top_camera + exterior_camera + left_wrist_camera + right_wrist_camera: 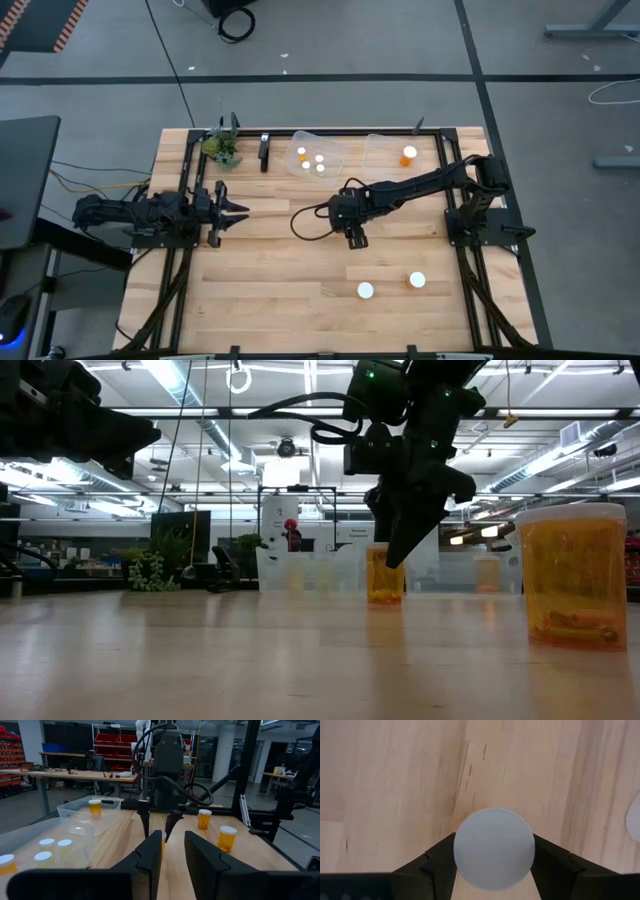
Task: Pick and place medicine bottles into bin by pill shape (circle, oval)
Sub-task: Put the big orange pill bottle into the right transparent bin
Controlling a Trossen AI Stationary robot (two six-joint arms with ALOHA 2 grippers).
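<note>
Right pincer [357,238] hangs over mid-bench [270,290], pointing down. Wrist view: a white-capped bottle [494,848] sits directly between its two fingers [440,857], cap edges touching or just beside both; whether it is clenched on the bottle, cannot tell. Two more bottles [417,280] stand on the bench nearer the front edge, well apart from the pincer. Left bin [300,140] holds four small bottles; right bin [378,150] holds one. Left pincer [232,212] waits released at the left side of the bench
</note>
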